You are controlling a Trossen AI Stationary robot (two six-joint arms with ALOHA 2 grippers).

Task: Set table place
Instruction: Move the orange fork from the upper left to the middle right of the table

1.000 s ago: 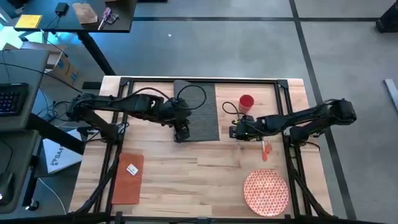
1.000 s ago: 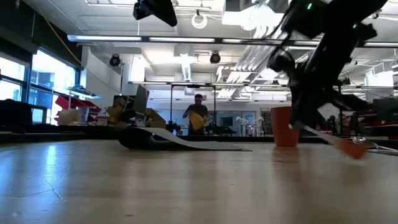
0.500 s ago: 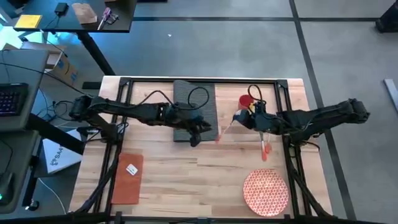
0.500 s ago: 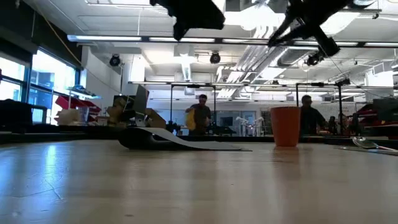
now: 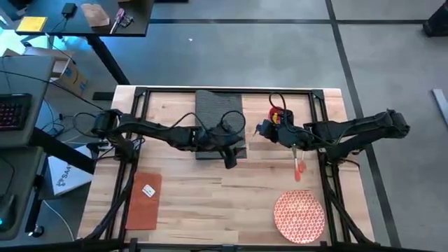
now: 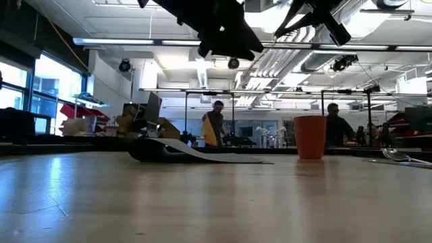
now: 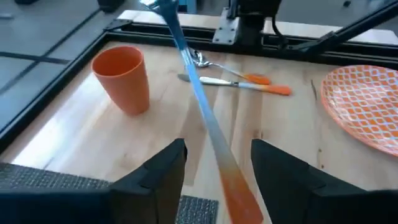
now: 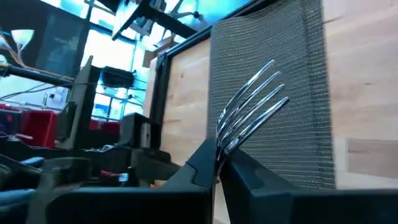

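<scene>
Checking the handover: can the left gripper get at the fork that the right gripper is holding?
Probably yes. The right gripper is shut on the fork, and the fork's other end lies between the open fingers of the left gripper, with nothing blocking it.

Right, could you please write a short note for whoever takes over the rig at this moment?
Right gripper: shut on the fork, in the air near the cup.
Left gripper: open, fingers either side of an orange handle, apparently the fork's.
Placemat lies mid-table at one long edge. Plate and napkin lie along the opposite edge. Spoon and orange-handled utensil lie beside the cup.
Done: placemat only. Left: everything else.
</scene>
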